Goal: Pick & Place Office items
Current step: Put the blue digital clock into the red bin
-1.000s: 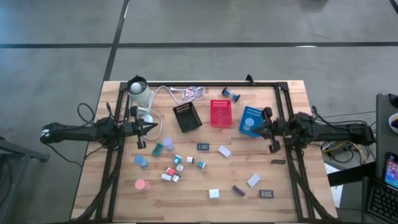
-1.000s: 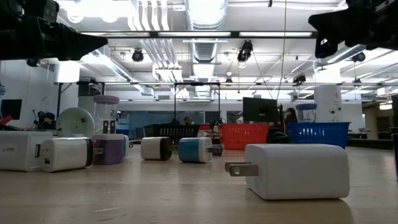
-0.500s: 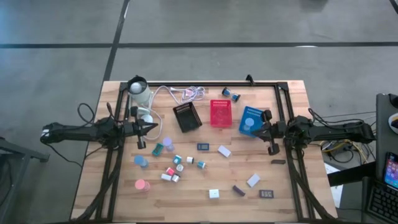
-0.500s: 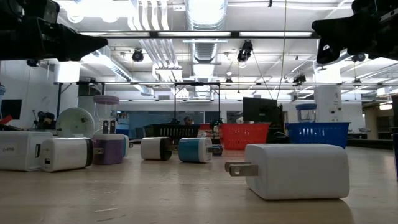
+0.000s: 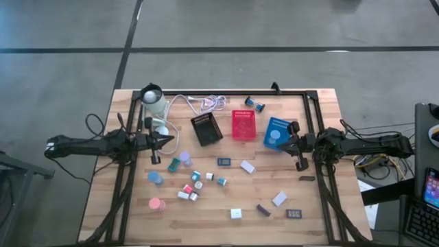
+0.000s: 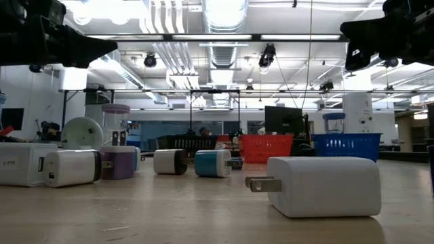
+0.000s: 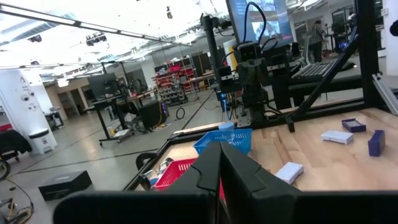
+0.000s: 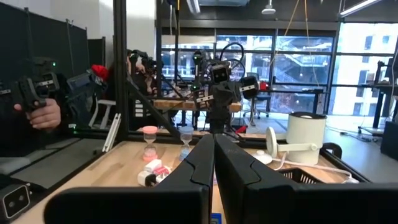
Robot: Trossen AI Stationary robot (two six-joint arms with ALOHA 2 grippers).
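Jaws of both arms are fully closed and hold nothing. Left jaws point(image 5: 164, 140) hang above the tabletop point(image 5: 130, 213) at its 9 o'clock side, tips toward 3 o'clock. Right jaws point(image 5: 282, 145) hang at the 3 o'clock side, tips toward 9 o'clock, over the blue tray's point(image 5: 278, 127) near corner.

Office items point(image 5: 206, 185) lie scattered across the middle and 6 o'clock half of the tabletop, well apart from one another except for a tight group at centre-left.

- Sand timers: a pink sand timer stands upright toward 7 o'clock; a blue sand timer stands just 12 o'clock of it; a lavender sand timer stands near the left jaws.
- Blocks: a white block point(image 5: 247, 167) lies at centre, long axis running 10 to 4 o'clock. Another white block point(image 5: 279, 199) lies toward 5 o'clock, long axis 2 to 8 o'clock. A small white block point(image 5: 236, 213) sits at 6 o'clock; in the low view it shows two plug prongs.
- Dark rectangles: one point(image 5: 295, 214) lies flat at 5 o'clock, long axis 9 to 3 o'clock; another point(image 5: 224, 162) lies at centre, same axis.

Black tray point(image 5: 206, 129), red tray point(image 5: 243, 125) and blue tray stand in a row toward 12 o'clock.
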